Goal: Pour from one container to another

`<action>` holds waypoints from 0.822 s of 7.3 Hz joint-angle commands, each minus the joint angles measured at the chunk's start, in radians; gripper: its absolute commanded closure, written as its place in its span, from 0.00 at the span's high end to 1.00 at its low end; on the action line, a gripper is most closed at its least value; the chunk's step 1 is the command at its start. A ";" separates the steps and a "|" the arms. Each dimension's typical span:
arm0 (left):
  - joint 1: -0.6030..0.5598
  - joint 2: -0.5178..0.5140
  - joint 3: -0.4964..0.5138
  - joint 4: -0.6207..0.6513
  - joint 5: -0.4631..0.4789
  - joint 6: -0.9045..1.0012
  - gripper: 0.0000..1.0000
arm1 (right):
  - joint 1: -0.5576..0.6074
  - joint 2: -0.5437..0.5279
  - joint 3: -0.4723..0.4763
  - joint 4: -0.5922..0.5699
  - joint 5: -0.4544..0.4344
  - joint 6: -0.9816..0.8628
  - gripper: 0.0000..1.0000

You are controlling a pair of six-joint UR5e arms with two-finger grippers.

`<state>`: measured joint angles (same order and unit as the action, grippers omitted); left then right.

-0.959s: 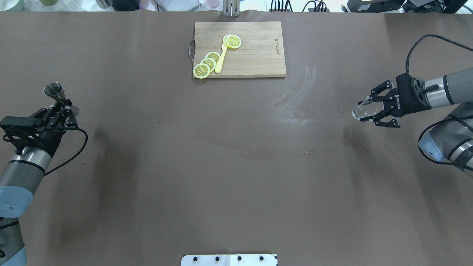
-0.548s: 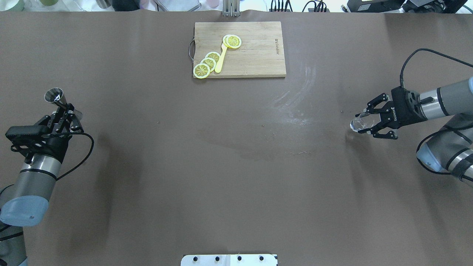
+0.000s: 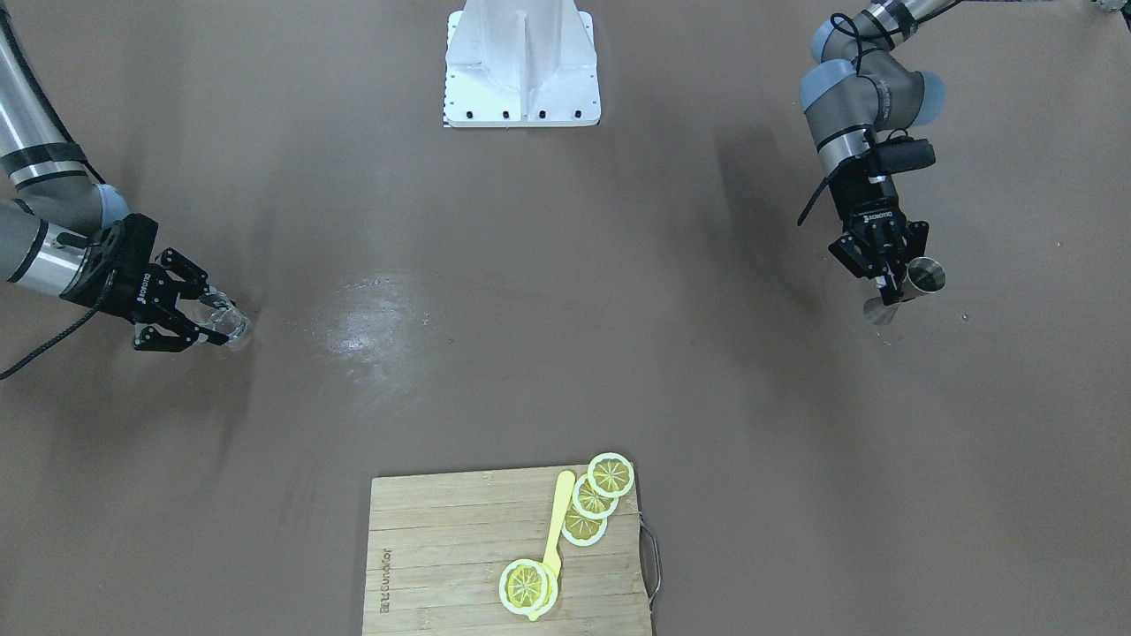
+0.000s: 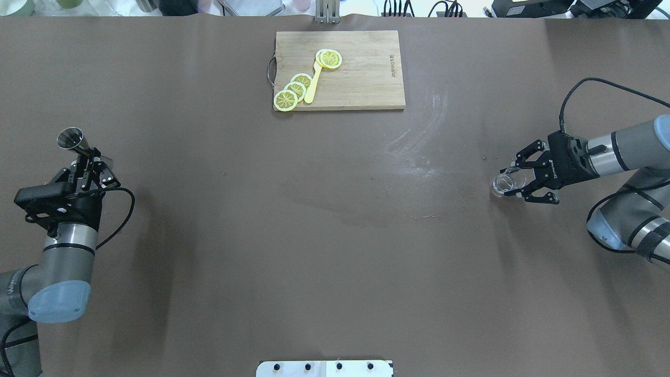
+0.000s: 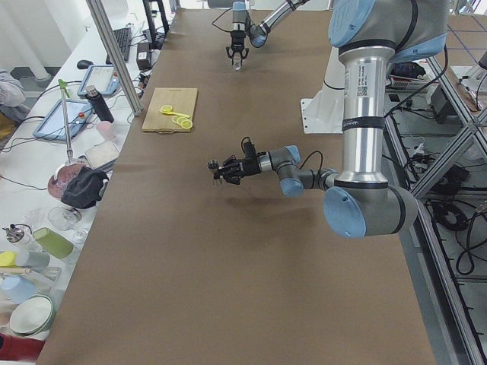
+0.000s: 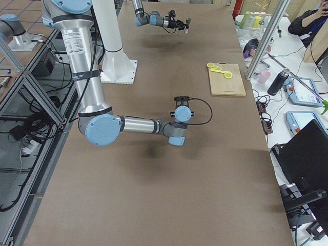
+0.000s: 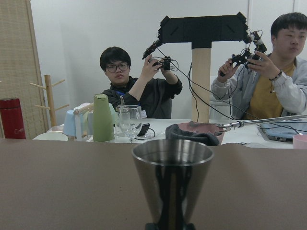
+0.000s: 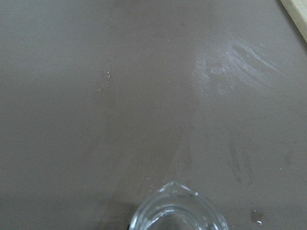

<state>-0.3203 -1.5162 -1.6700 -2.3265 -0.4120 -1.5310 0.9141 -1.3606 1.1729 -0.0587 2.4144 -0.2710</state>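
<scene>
From across the table, we see the left gripper [image 3: 892, 287] clenched on the jigger [image 3: 924, 276] at its waist. Overhead, we see the right gripper [image 4: 512, 183] grasping the glass [image 4: 502, 184] low over the table [image 4: 335, 235], well apart from the jigger. Our left wrist camera shows the jigger's open mouth, and the right one shows the glass's rim.

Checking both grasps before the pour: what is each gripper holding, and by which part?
The left gripper holds the steel jigger at its narrow waist. The right gripper holds the clear glass cup by its sides.
</scene>
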 commanded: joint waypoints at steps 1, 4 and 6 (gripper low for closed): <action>0.013 -0.004 0.007 0.134 0.019 -0.185 0.00 | -0.011 0.000 -0.002 -0.003 -0.011 0.003 0.08; 0.018 -0.012 0.041 0.171 0.004 -0.189 0.00 | -0.017 0.004 -0.013 -0.010 -0.046 -0.010 1.00; 0.015 -0.016 0.064 0.174 0.005 -0.189 0.00 | -0.008 0.008 -0.012 -0.013 -0.041 -0.008 1.00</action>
<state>-0.3037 -1.5288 -1.6205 -2.1579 -0.4073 -1.7189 0.9024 -1.3544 1.1611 -0.0699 2.3712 -0.2802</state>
